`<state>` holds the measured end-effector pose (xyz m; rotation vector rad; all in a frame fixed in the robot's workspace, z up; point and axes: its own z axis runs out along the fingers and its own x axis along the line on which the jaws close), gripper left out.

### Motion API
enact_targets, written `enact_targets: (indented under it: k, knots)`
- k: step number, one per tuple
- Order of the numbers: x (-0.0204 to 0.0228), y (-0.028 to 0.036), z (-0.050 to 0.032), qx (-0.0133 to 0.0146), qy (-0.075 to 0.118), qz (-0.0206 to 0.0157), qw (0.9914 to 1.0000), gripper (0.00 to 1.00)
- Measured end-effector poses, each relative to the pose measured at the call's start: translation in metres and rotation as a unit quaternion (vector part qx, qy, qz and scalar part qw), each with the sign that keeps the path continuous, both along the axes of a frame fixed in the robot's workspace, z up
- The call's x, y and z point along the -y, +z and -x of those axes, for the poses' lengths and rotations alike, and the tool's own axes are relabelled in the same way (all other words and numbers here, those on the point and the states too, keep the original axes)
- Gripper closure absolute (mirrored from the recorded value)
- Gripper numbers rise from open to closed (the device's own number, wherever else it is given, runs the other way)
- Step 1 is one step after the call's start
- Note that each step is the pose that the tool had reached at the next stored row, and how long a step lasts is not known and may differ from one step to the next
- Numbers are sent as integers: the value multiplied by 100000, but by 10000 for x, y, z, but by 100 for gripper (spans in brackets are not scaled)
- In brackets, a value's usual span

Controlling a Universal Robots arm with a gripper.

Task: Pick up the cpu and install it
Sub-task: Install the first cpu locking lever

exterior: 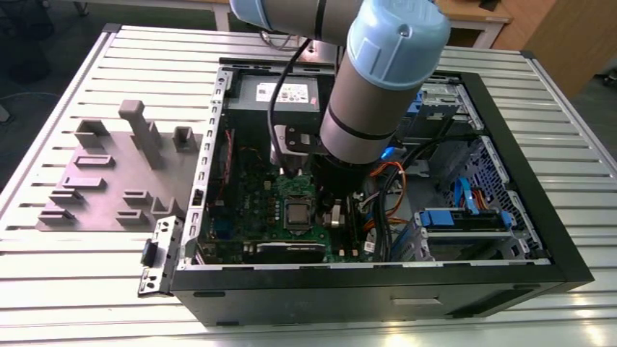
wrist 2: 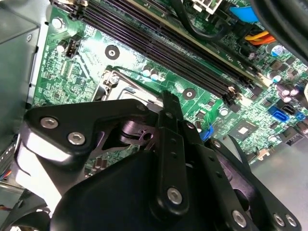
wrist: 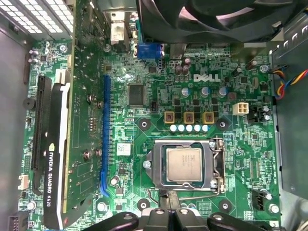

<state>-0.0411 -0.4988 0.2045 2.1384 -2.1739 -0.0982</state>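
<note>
While the square, silvery cpu [wrist: 184,164] sits framed in its socket, the black gripper's [wrist: 169,211] grasp stays empty.

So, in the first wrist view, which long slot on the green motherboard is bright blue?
The long blue slot on the green motherboard, lying between the black graphics card and the silver socket frame. The others look dark.
</note>
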Motion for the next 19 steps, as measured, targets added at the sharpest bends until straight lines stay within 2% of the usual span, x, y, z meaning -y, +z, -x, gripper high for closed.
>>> enact_targets:
  k: [9,19]
  knots:
    - [3,-81,1,1,2,-4,100000,89]
    - [28,-104,1,-1,31,5,100000,89]
